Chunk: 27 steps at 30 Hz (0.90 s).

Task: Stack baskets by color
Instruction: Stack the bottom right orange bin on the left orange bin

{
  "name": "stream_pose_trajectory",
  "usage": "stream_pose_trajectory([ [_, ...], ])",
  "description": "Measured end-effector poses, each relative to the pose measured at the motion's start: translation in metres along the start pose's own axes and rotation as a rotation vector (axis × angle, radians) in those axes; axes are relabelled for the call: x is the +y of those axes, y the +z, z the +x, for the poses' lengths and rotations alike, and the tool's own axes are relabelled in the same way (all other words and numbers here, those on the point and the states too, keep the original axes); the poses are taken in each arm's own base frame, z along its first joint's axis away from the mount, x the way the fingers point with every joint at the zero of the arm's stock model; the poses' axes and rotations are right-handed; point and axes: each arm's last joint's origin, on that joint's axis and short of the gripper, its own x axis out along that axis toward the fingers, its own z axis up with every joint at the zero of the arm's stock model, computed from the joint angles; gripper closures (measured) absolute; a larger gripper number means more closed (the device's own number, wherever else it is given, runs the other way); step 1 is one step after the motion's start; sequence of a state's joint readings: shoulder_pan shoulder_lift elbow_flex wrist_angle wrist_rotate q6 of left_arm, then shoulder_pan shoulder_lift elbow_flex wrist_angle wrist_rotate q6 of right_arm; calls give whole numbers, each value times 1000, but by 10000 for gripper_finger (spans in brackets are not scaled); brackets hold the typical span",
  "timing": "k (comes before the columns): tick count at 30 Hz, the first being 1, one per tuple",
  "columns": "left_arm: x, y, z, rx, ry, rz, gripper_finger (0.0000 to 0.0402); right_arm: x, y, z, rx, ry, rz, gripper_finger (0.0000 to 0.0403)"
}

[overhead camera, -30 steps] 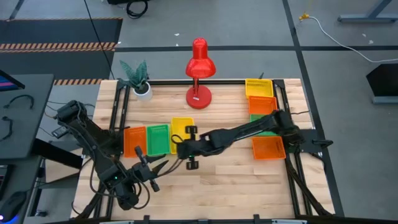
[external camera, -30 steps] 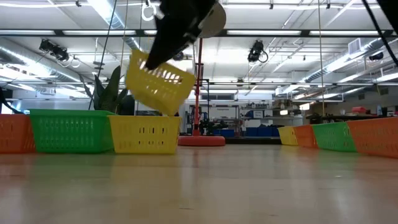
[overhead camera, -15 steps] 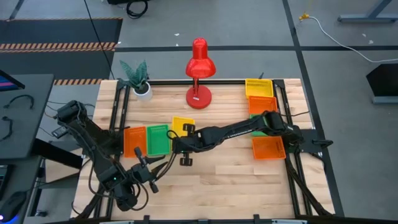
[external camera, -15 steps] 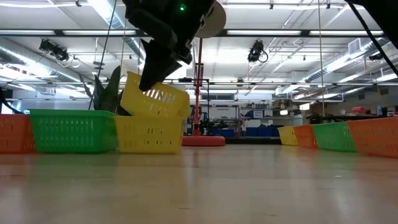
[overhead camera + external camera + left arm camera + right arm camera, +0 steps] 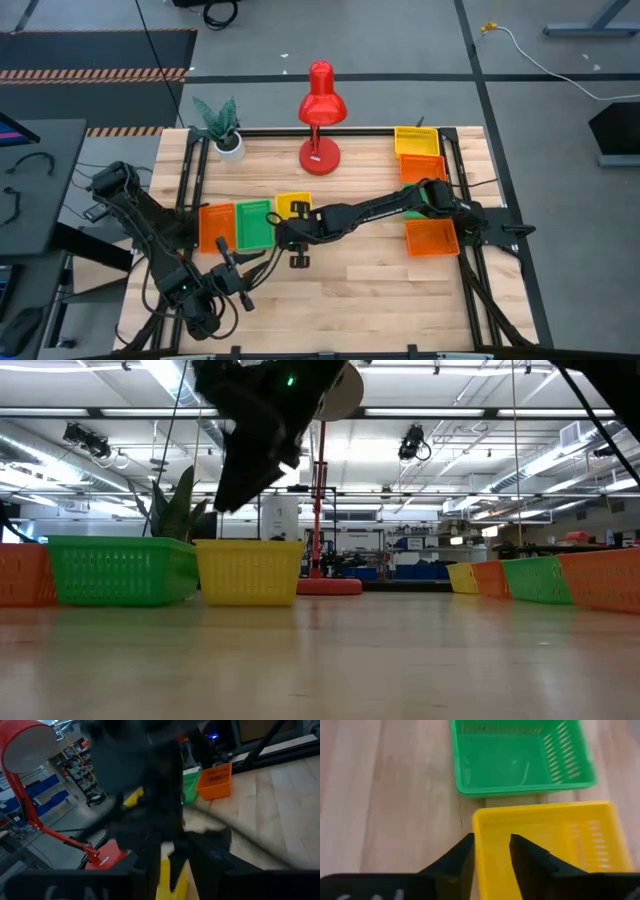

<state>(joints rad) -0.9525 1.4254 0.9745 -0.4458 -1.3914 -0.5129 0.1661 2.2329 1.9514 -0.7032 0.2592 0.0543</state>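
Note:
An orange basket (image 5: 216, 227), a green basket (image 5: 254, 224) and a yellow basket (image 5: 293, 206) stand side by side left of the table's middle. My right gripper (image 5: 492, 855) is open just above the yellow basket (image 5: 545, 845). One finger is outside its side wall and one is inside, touching nothing. In the low view the yellow basket (image 5: 250, 572) sits level, with the right gripper (image 5: 232, 495) clear above it. My left gripper (image 5: 255, 275) waits open near the table's front left.
A yellow basket (image 5: 417, 140), an orange basket, a green basket (image 5: 414, 190) and another orange basket (image 5: 432, 238) lie in a row at the right edge. A red desk lamp (image 5: 321, 110) and a small potted plant (image 5: 222, 125) stand at the far side. Bare wood lies at the near middle.
My right gripper came down and a little toward the table's left with a tilted yellow basket. It set that basket into the yellow basket on the table and let go. The carried basket now sits level there.

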Motion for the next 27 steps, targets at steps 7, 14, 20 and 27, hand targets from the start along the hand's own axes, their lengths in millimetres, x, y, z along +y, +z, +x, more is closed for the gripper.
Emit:
stream_pose_trajectory([
  [7,-1,0,-5,-6,-17,-19,299,17,-28,-50,25,-21,-102,256],
  [14,-2,-1,-6,-7,-23,-46,299,37,-131,-112,20,-92,33,267],
  [20,2,0,16,61,-22,-80,299,48,-209,-172,7,26,348,268],
  [27,10,-1,52,156,8,-124,299,58,-266,-206,118,116,544,269],
])
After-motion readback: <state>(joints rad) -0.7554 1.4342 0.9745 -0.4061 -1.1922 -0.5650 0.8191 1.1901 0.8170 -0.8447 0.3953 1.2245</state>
